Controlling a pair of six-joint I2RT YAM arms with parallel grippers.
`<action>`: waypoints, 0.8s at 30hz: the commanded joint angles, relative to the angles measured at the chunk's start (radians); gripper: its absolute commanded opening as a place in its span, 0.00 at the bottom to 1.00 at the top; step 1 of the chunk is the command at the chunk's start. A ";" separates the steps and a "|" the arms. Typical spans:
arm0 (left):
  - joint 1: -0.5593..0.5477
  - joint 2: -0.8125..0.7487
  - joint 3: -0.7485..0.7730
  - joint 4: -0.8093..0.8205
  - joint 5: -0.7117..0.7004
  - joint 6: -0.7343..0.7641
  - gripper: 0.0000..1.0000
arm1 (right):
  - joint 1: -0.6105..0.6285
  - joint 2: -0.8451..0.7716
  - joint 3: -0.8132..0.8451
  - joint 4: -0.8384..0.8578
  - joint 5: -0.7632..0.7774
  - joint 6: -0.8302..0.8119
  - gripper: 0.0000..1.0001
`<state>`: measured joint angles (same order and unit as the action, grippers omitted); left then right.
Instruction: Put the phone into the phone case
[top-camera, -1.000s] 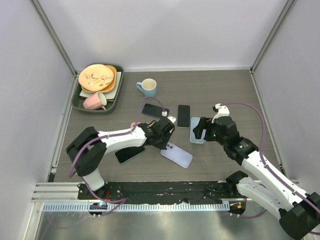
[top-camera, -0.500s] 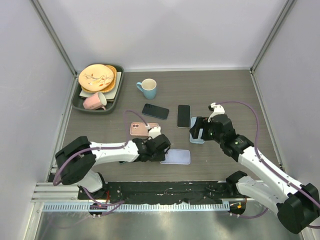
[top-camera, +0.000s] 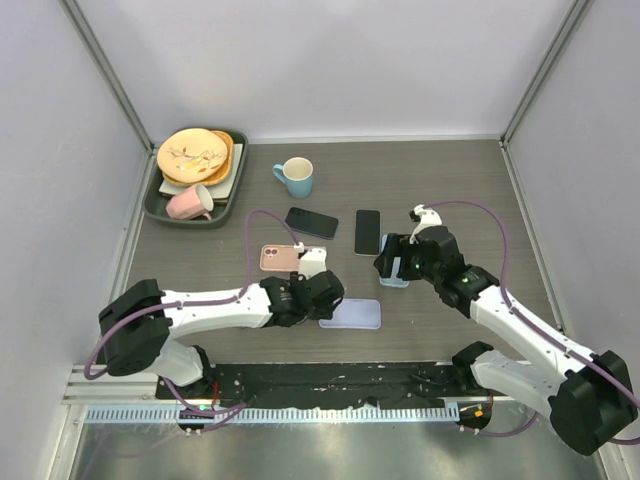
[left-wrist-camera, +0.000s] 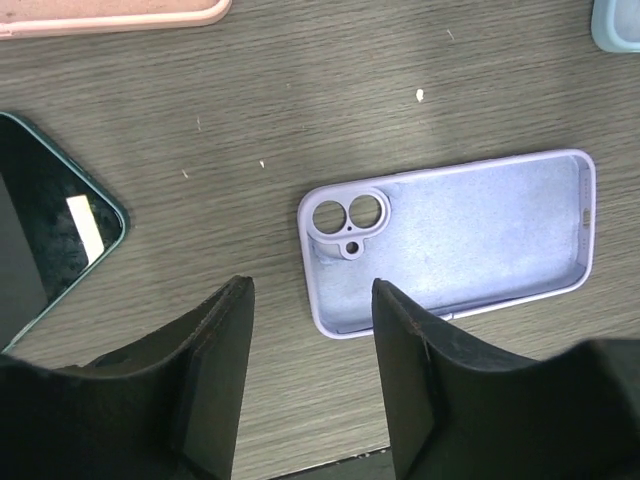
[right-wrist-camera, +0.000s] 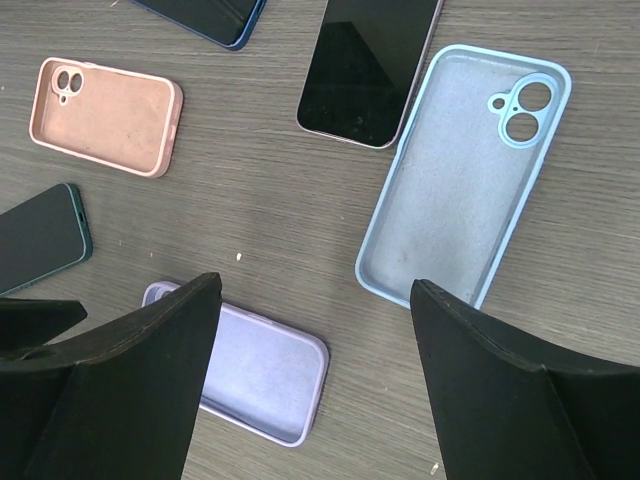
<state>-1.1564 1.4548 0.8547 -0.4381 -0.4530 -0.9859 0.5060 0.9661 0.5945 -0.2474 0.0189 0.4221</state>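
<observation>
Lilac phone case (left-wrist-camera: 455, 240) hollow-up, clear of parted left jaws

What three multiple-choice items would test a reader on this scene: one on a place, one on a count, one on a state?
1. Where is the pink mug?
A. On the bare table
B. In the tray
C. On top of a phone

2. How many empty phone cases lie on the table?
A. Two
B. Three
C. Four

3. How does the lavender case lie?
A. Open side up, empty
B. Open side down
C. With a phone inside

Answers:
1 B, since the mug lies inside the tray's rim.
2 B, since there is a pink case, a light blue case and the lavender one.
3 A, since its hollow inside shows in the left wrist view, with no phone in it.
</observation>
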 joint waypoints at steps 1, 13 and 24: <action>0.020 -0.002 0.004 0.036 -0.018 0.098 0.52 | -0.006 0.009 0.030 0.053 -0.037 -0.002 0.82; 0.021 0.191 0.021 0.078 0.048 0.105 0.36 | -0.004 -0.001 0.004 0.046 -0.023 -0.011 0.82; -0.006 0.096 0.018 0.035 0.096 -0.011 0.00 | -0.004 0.014 0.004 0.060 -0.023 -0.014 0.82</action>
<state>-1.1381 1.6096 0.8692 -0.3573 -0.3824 -0.9119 0.5060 0.9817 0.5926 -0.2340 -0.0029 0.4202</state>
